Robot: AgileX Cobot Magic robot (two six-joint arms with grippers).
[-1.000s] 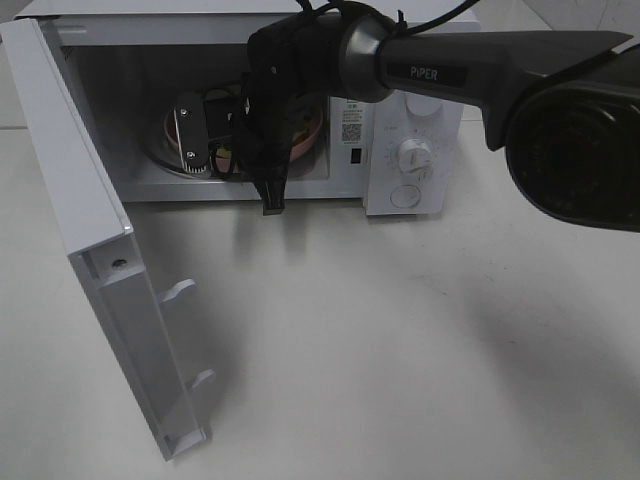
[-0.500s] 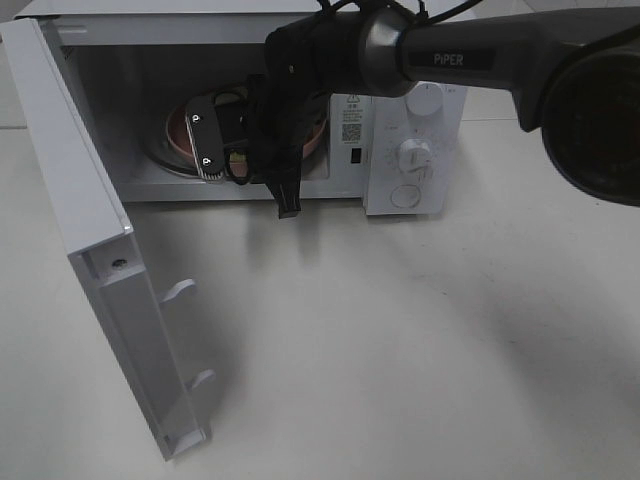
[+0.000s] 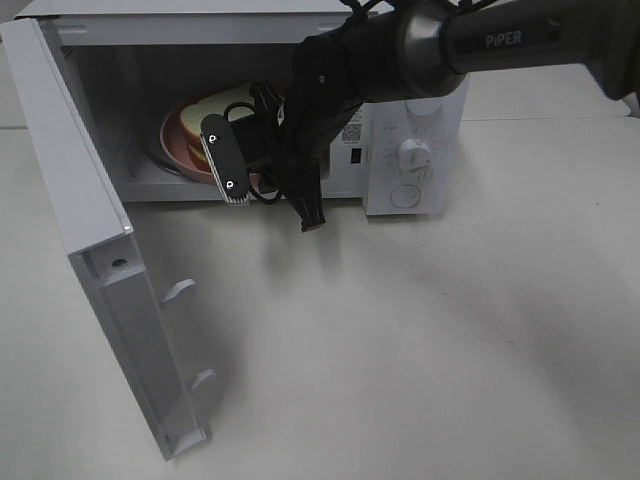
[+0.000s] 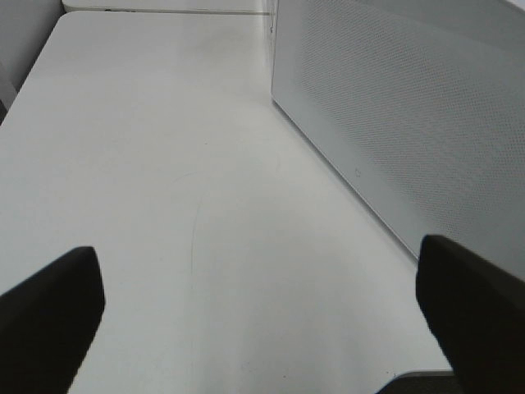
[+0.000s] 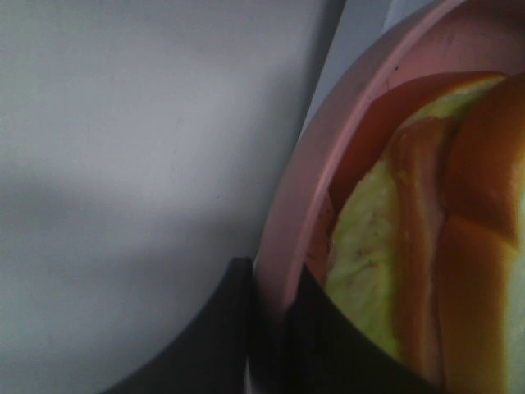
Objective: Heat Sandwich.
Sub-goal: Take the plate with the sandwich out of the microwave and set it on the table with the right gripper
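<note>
**Plate pinched at the microwave mouth**

The sandwich (image 5: 418, 246) is seen on the pink plate (image 5: 303, 189), just inside the open microwave (image 3: 415, 150), at about 11 o'clock in the high view. The plate's rim is clamped by the right gripper (image 5: 267, 328), fingers closed on it. The left gripper (image 4: 262, 328) is kept spread wide over bare table (image 4: 164, 164), beside the microwave's perforated side, nothing held.

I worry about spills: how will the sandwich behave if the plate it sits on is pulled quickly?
The sandwich lies loose on the pink plate, so it would probably slide. Its stacked bread, ham and filling look unfastened, so the layers may shift apart. The right gripper pinches only the plate's rim, so the plate may tilt.
</note>
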